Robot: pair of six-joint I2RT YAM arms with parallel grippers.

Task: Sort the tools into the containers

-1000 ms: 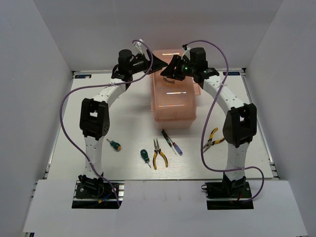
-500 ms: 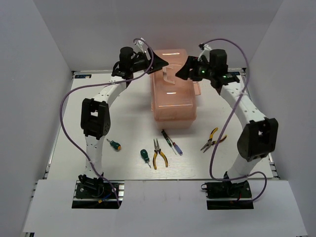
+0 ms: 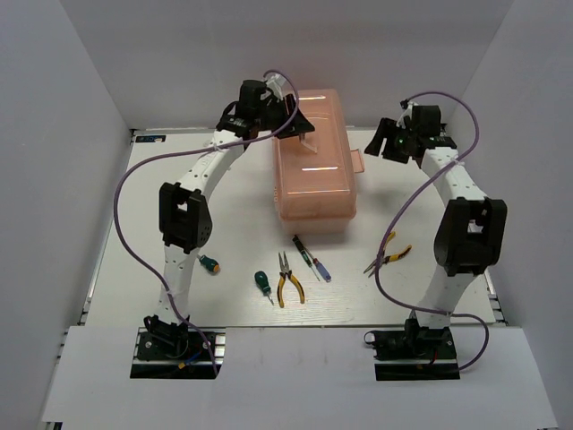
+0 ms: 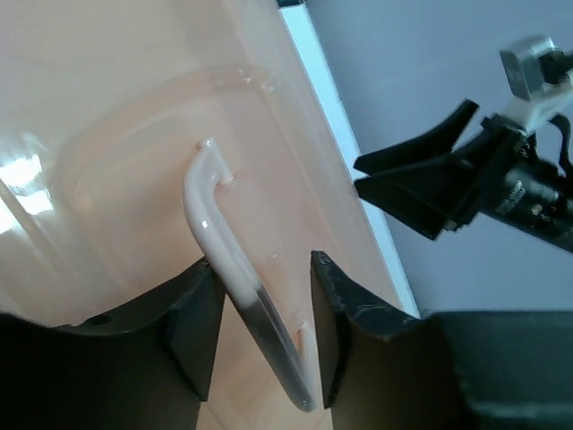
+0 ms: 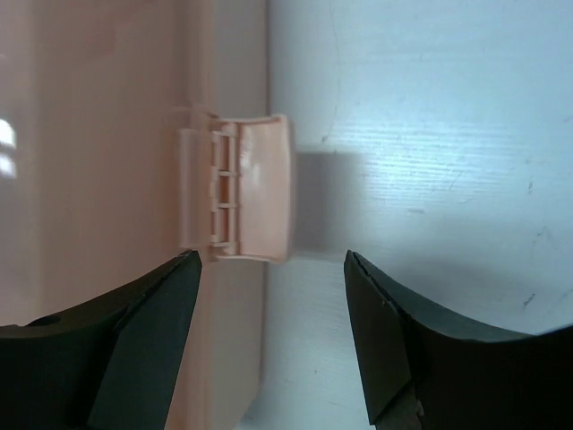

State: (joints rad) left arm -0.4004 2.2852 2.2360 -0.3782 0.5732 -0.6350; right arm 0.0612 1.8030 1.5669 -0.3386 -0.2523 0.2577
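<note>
The left pincer (image 4: 266, 269) had moved over the toolbox (image 3: 313, 193) and narrowed to about half. Its fingers stood on either side of the lid handle (image 4: 208, 202) with a small gap left, so it held nothing firmly yet. The right pincer (image 5: 273, 269), wide open and empty, had drawn back from above the toolbox to its right side, beside the latch (image 5: 246, 188), which stuck outward. I judged that lifting the lid came next and that sorting had not begun. In front of the toolbox, on the bench (image 3: 233, 197), lay two pliers (image 3: 288, 279), the purple screwdriver (image 3: 312, 260) and two stubby screwdrivers (image 3: 262, 284), well clear of the lid.
</note>
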